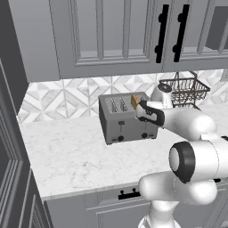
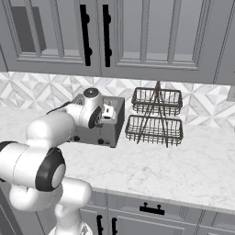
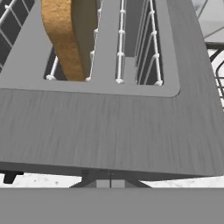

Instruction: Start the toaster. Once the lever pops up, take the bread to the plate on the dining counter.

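The grey four-slot toaster [image 1: 127,119] stands on the marble worktop [image 1: 67,156] against the tiled wall. A tan slice of bread [image 1: 134,101] sticks up out of one of its right-hand slots; the hand view shows the bread [image 3: 65,35] upright in its slot at upper left. My gripper [image 1: 138,109] hovers just in front of the toaster's front face by the right-hand lever, not touching the bread. In the hand view my gripper [image 3: 110,179] has its tips pressed together, holding nothing. A black lever [image 3: 8,176] pokes out below the front edge. The plate and dining counter are out of view.
A two-tier black wire basket [image 2: 156,114] stands just right of the toaster [image 2: 117,126]. Grey wall cabinets with black handles [image 1: 161,33] hang above. A tall dark cabinet side [image 1: 11,133] bounds the worktop's left end. Open marble lies in front of the toaster.
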Robot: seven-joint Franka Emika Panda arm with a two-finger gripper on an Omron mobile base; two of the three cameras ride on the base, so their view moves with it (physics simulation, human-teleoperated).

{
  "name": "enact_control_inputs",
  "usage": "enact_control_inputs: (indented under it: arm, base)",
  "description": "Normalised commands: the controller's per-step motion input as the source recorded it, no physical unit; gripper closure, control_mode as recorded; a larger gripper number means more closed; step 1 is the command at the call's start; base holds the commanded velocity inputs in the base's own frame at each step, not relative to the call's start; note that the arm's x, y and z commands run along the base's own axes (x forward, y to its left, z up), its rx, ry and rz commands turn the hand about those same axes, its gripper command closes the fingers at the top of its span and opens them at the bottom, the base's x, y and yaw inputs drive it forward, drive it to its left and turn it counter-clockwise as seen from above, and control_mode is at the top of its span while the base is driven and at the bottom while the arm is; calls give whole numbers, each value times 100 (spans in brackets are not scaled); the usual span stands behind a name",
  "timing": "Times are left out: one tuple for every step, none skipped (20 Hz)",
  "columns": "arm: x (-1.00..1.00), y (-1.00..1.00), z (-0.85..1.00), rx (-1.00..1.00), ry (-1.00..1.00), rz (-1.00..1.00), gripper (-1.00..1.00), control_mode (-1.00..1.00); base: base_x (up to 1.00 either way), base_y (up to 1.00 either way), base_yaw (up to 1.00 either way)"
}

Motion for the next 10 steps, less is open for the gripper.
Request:
enact_control_inputs:
  arm:
    - [12, 0, -17, 0, 0, 0, 100, -100]
    - [0, 9, -22, -1, 0, 0, 100, -100]
    - [3, 9, -27, -2, 0, 0, 100, -100]
    - [2, 6, -26, -1, 0, 0, 100, -100]
    - [5, 6, -28, -1, 0, 0, 100, -100]
    - [5, 9, -32, -2, 0, 0, 100, -100]
    - [3, 11, -34, -2, 0, 0, 100, -100]
    - [4, 14, -44, -2, 0, 0, 100, -100]
    - [0, 14, -46, -1, 0, 0, 100, -100]
    - [0, 14, -57, 0, 0, 0, 100, -100]
  base:
    - [0, 0, 0]
    - [0, 0, 0]
    - [0, 0, 0]
    - [0, 0, 0]
    - [0, 0, 0]
    - [0, 0, 0]
    - [0, 0, 0]
    - [0, 0, 0]
    - [0, 0, 0]
    - [0, 0, 0]
